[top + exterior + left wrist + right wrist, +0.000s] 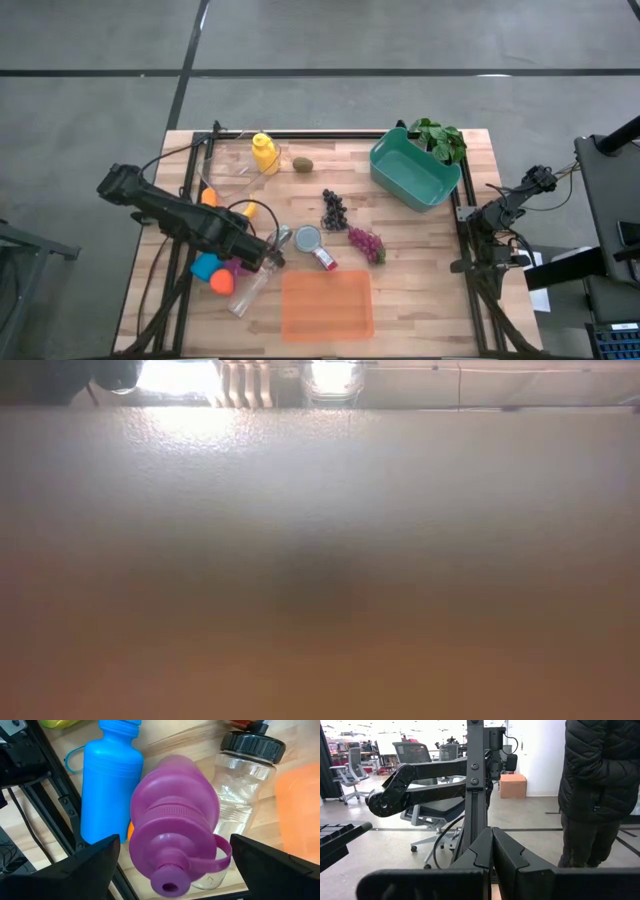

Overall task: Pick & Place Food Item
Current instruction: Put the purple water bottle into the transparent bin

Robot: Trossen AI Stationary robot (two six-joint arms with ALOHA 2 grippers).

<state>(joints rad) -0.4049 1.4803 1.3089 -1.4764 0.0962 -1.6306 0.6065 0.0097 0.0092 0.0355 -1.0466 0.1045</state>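
Observation:
My left gripper (175,865) stands open, pointing down over the near-left part of the table (255,255). Its two fingers are on either side of a purple bottle (172,827) that stands upright; I see no touch. A blue bottle (107,780) and a clear bottle with a black cap (242,785) lie beside the purple one. Dark grapes (334,209), red grapes (367,243) and a kiwi (302,165) lie on the wood farther right. My right gripper (492,855) is shut and waits level near the table's right edge (540,180).
A teal bin (413,170) with a leafy green (440,138) behind it stands at the far right. An orange tray (327,303) lies at the near middle. A yellow bottle (264,152) and a round jar (309,238) are also on the table. A person in a dark jacket (600,780) stands beyond the right arm.

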